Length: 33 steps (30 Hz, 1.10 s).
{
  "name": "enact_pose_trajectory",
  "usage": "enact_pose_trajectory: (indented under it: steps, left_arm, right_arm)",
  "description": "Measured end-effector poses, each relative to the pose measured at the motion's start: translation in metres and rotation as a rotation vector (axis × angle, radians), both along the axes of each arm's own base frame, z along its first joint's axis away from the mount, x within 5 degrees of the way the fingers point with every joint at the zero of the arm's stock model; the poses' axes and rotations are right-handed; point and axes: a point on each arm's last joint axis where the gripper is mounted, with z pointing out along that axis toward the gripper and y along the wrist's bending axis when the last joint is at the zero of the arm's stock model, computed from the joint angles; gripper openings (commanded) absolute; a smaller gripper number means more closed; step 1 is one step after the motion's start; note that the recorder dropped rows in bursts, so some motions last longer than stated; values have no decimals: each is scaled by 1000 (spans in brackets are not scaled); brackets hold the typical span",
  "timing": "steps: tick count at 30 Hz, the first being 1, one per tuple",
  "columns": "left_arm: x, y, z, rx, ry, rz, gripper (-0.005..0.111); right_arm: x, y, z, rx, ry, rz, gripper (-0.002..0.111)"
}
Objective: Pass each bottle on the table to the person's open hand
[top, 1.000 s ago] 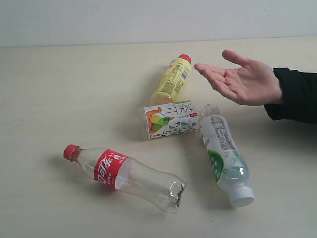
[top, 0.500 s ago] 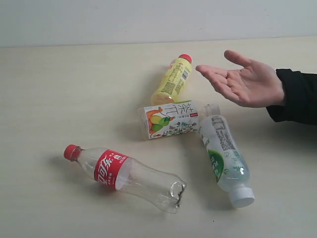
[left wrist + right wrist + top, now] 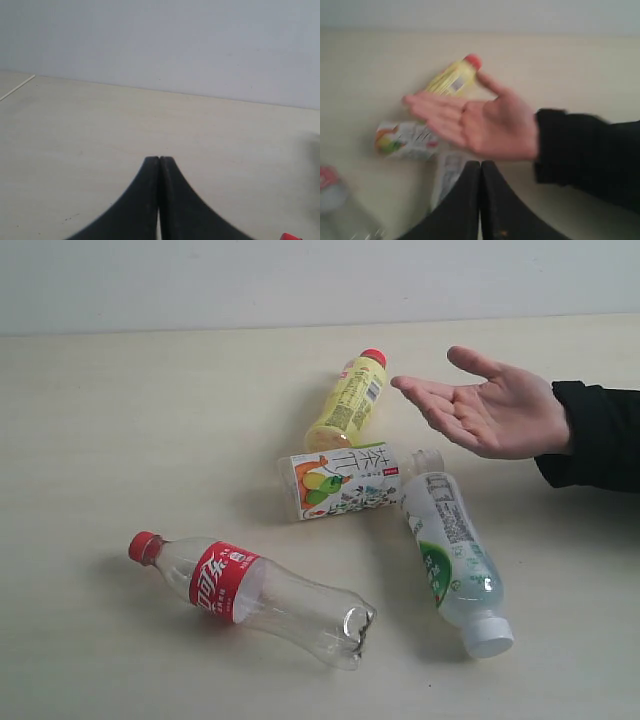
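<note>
Four bottles lie on the beige table (image 3: 120, 410): a clear one with red cap and label (image 3: 250, 597) at the front left, a yellow one with red cap (image 3: 350, 400) at the back, a white fruit-label one (image 3: 345, 480) in the middle, and a clear one with white cap (image 3: 455, 560) at the front right. The person's open hand (image 3: 490, 412) hovers palm up at the right, above the table. Neither gripper shows in the exterior view. My left gripper (image 3: 159, 159) is shut and empty over bare table. My right gripper (image 3: 481, 163) is shut and empty, facing the hand (image 3: 480, 120).
A pale wall (image 3: 320, 280) runs behind the table's far edge. The black sleeve (image 3: 600, 435) reaches in from the right. A red cap corner (image 3: 290, 236) peeks into the left wrist view. The right wrist view is blurred, showing the yellow bottle (image 3: 452, 77) and fruit-label bottle (image 3: 405, 140).
The hand shifted slightly, first right and down, then back left and down. The bottles have not moved.
</note>
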Motion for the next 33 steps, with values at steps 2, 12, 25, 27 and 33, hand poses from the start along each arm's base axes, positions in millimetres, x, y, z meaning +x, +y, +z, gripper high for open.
enact_pose_trajectory:
  steps: [2,12,25,27,33]
  left_arm:
    - [0,0,0,0,0,0,0]
    - [0,0,0,0,0,0,0]
    - [0,0,0,0,0,0,0]
    - [0,0,0,0,0,0,0]
    - [0,0,0,0,0,0,0]
  right_arm:
    - [12,5,-6,8,115,105,2]
    - [33,49,-42,-64,358,466,3]
    - [19,140,-82,-201,415,769,36]
    - [19,152,-89,-214,393,788,46]
    - [21,184,-109,-309,310,851,55]
